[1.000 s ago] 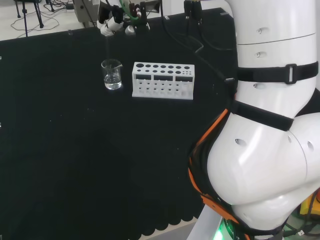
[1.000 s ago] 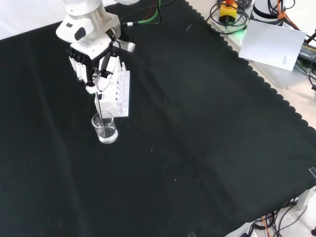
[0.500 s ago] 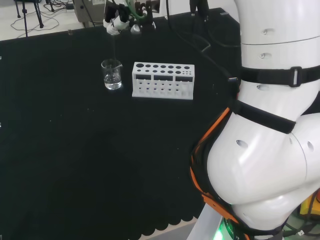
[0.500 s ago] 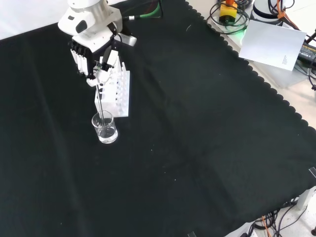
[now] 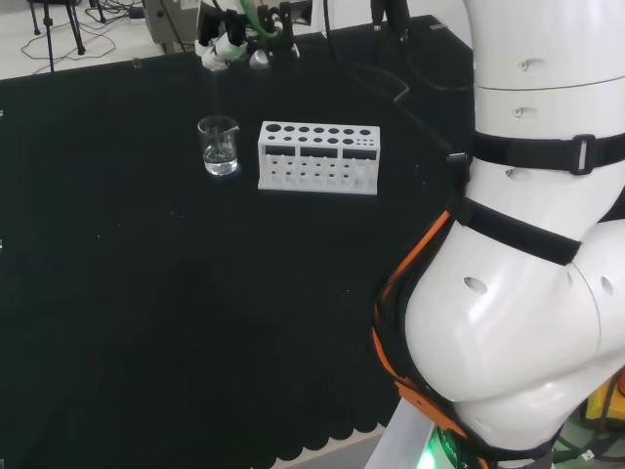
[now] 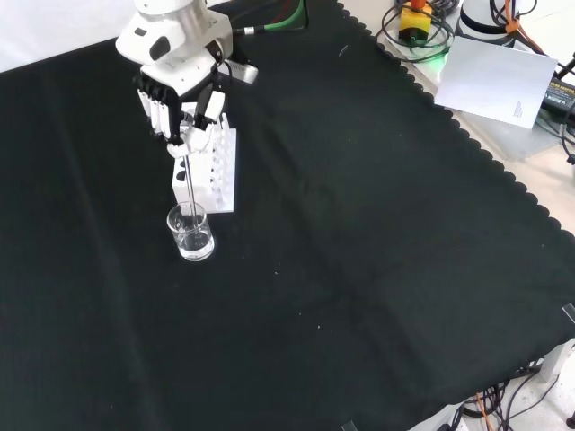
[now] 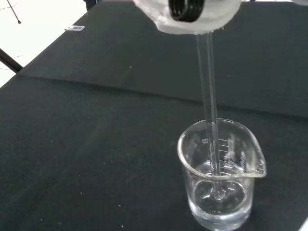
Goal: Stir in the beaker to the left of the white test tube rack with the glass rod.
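Note:
A small clear glass beaker (image 5: 219, 146) (image 6: 190, 231) (image 7: 220, 174) with a little clear liquid stands on the black cloth, left of the white test tube rack (image 5: 318, 157) (image 6: 214, 169) in the head view. The hand (image 6: 178, 86) (image 5: 227, 44) hangs above the beaker, its fingers curled round the top of a thin glass rod (image 7: 208, 110) (image 6: 185, 184). The rod runs down into the beaker, and in the wrist view its tip rests in the liquid near the bottom.
The arm's big white links (image 5: 527, 254) stand at the head view's right. Cables and a sheet of paper (image 6: 499, 79) lie past the cloth's scalloped edge in the front view. Bare black cloth (image 6: 359, 269) spreads around the beaker and rack.
The hand has risen and shifted a little along the rack, drawing the rod higher while its tip stays inside the beaker. Beaker and rack have not moved.

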Robot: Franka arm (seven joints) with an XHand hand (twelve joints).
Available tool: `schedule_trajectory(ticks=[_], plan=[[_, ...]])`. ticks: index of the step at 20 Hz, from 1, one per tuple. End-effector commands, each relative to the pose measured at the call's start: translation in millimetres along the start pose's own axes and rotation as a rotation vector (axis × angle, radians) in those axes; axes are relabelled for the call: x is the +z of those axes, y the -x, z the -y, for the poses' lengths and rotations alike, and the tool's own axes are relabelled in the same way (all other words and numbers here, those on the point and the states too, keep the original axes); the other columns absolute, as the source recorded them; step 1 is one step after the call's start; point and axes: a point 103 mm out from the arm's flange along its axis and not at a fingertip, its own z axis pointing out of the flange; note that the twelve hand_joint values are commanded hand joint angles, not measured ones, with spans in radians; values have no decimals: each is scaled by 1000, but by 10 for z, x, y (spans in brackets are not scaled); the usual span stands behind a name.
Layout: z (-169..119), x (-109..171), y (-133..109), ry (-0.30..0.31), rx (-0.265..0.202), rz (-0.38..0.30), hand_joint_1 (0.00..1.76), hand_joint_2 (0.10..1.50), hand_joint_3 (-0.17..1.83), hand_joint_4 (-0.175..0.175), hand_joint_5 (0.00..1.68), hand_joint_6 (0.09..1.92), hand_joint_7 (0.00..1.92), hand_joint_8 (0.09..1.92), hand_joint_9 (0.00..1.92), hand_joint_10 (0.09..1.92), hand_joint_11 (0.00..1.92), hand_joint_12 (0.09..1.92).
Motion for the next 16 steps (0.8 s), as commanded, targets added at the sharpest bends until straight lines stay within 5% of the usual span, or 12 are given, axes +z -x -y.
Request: schedule_trajectory(ticks=[1,16], plan=[[-180,89,-132,-19,-29,7,1306,1014,29,-175,1273,170,1195,967,1726,613,1476,940],[-17,-40,204,-9,25,14,1305,1017,24,-175,1274,168,1193,971,1725,619,1475,942]])
